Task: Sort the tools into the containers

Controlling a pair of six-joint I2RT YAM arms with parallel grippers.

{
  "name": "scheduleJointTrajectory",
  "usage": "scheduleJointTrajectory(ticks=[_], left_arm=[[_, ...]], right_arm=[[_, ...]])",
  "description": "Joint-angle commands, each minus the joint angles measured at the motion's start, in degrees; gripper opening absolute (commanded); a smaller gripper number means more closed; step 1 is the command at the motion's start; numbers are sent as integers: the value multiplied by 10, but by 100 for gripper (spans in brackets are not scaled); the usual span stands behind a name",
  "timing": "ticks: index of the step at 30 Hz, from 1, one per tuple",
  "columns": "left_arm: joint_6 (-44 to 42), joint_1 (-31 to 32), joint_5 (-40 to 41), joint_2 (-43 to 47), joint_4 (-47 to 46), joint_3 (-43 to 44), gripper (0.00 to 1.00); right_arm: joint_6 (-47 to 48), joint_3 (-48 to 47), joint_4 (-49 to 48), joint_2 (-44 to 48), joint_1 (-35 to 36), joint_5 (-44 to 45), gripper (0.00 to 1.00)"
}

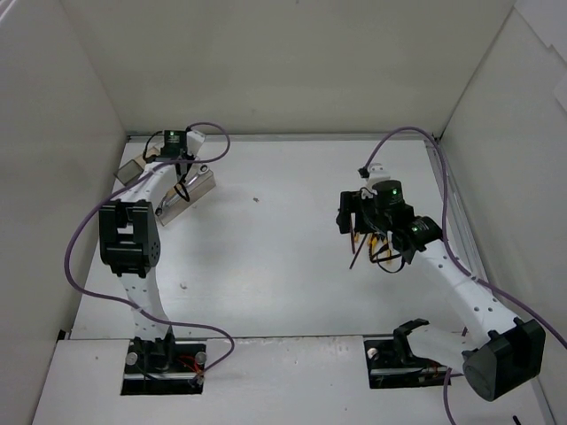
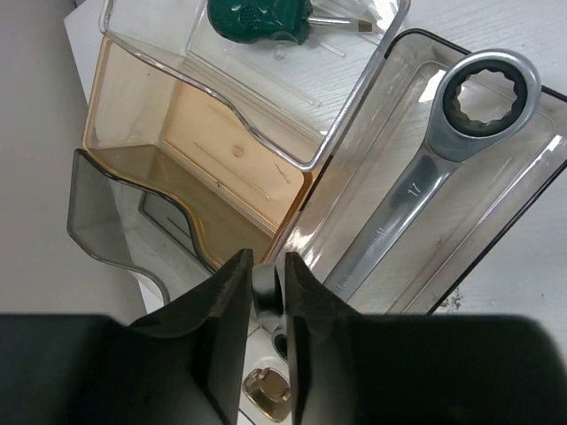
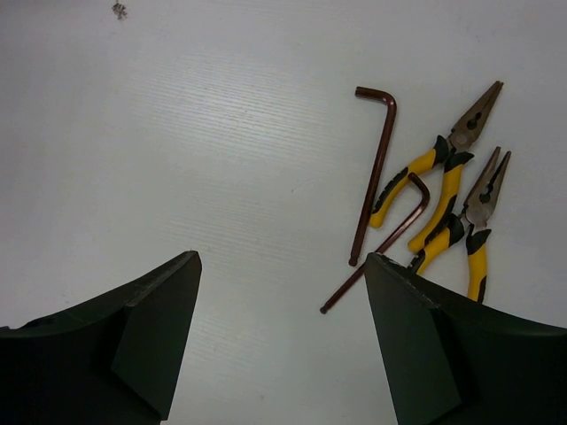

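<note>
My left gripper (image 2: 268, 266) is nearly shut above the near end of a silver wrench (image 2: 425, 186), which lies in a grey-tinted clear container (image 2: 523, 177) with its ring end far right. A green-handled screwdriver (image 2: 257, 19) lies in a clear container (image 2: 354, 97) beyond. An amber container (image 2: 159, 133) and a smoky one (image 2: 106, 221) look empty. My right gripper (image 3: 279, 261) is open and empty over bare table. To its right lie two dark hex keys (image 3: 376, 168) and two yellow-handled pliers (image 3: 438, 168). In the top view the left gripper (image 1: 182, 173) is at the containers (image 1: 197, 188) and the right gripper (image 1: 359, 226) is beside the pliers (image 1: 383, 250).
White walls close in the table (image 1: 283, 266) on the left, back and right. The containers stand in the far left corner. Purple cables loop beside both arms. A small dark speck (image 1: 256, 199) lies mid-table.
</note>
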State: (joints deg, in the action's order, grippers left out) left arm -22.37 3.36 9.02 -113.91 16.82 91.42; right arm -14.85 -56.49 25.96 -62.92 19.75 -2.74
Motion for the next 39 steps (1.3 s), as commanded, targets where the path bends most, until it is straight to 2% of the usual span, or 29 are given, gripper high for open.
scheduleJointTrajectory(ticks=[1,6,7,8,12,13,16,18,22,26,30,33,39], left_arm=[[-7,-1,6,14,-23,26,19],[5,-1,2,20,-19,18,38],[14,-1,0,25,-16,19,46],[21,-1,-4,28,-14,21,50],[62,13,-34,71,-7,39,66],[85,18,-37,78,-3,46,76],[157,39,-56,103,27,83,98],[191,51,-82,117,40,104,100],[268,103,-81,139,63,104,100],[355,142,-83,157,89,63,100],[434,176,-196,175,50,-18,100],[464,206,-212,171,50,-45,100],[487,217,-259,173,42,-73,100]], right_arm=[[-6,-19,-13,-4,-12,48,72],[-19,-13,2,3,-31,72,72],[-21,-8,10,5,-37,77,72],[-26,-7,14,8,-42,88,71],[-27,-3,39,10,-59,106,69],[-27,-1,42,10,-65,107,69],[-31,-3,54,-7,-77,114,65],[-32,-6,57,-22,-76,116,59],[-25,-27,56,-80,-79,88,50],[-16,-64,49,-146,-78,79,41],[-14,-110,41,-217,-78,55,39],[-15,-121,32,-253,-78,30,37],[-11,-150,20,-333,-78,32,37]])
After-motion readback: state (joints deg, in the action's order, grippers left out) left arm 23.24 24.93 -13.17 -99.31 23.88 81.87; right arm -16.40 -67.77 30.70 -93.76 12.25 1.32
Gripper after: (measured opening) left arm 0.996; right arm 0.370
